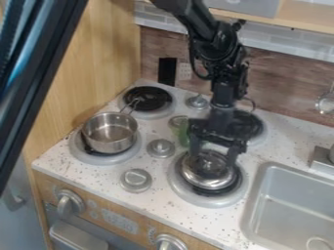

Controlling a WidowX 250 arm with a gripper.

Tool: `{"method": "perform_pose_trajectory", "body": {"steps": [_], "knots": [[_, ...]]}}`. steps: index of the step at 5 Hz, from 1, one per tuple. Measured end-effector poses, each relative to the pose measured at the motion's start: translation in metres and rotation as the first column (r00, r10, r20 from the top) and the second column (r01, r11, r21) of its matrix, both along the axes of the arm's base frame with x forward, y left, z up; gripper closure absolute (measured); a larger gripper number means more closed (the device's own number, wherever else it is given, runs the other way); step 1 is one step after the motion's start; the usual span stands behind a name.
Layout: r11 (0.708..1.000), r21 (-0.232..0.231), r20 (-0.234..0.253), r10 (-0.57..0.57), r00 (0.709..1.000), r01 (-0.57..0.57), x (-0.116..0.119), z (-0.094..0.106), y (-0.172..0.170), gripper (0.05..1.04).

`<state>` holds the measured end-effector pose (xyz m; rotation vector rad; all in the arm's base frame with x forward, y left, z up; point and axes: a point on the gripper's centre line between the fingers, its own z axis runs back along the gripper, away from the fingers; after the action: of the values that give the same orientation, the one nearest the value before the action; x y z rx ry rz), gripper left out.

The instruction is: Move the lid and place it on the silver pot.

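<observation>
While the silver saucepan (110, 133) sits on the front burner (79, 154) by the wooden side panel (81, 63), the metal lid (207, 179) lies on the front burner (184, 192) beside the sink (261, 185). Over the lid hangs the gripper (214, 155), pointing down, its jaws spread apart.

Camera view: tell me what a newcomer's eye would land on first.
Most likely the black robot arm, coming in from the top edge, its tool down over the shiny metal lid at the front right burner. Next, the silver pot, uncovered on the front left burner, its handle pointing toward the back. The dark slanted bar across the left edge also stands out.
</observation>
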<state>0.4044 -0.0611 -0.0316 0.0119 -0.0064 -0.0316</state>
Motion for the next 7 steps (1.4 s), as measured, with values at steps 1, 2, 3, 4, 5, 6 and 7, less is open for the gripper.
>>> {"method": "perform_pose_trajectory", "body": {"steps": [1,2,3,4,5,6,7], "knots": [[1.000,0.025,0.000,-0.004,1.000,0.004,0.000,0.001,0.003,0.129],[1.000,0.024,-0.005,-0.005,1.000,0.005,-0.001,0.000,0.004,0.328],[1.000,0.025,-0.005,-0.009,1.000,0.009,-0.003,-0.001,0.004,0.593],[1.000,0.023,-0.007,-0.012,1.000,0.012,-0.005,-0.001,0.004,0.797],[0.999,0.022,-0.011,-0.023,1.000,0.024,-0.008,-0.002,0.004,0.840],[0.999,0.020,-0.004,-0.039,0.999,0.039,-0.012,0.008,0.004,0.842],[1.000,-0.006,0.091,-0.024,0.996,0.025,-0.006,0.048,0.011,0.842]]}}
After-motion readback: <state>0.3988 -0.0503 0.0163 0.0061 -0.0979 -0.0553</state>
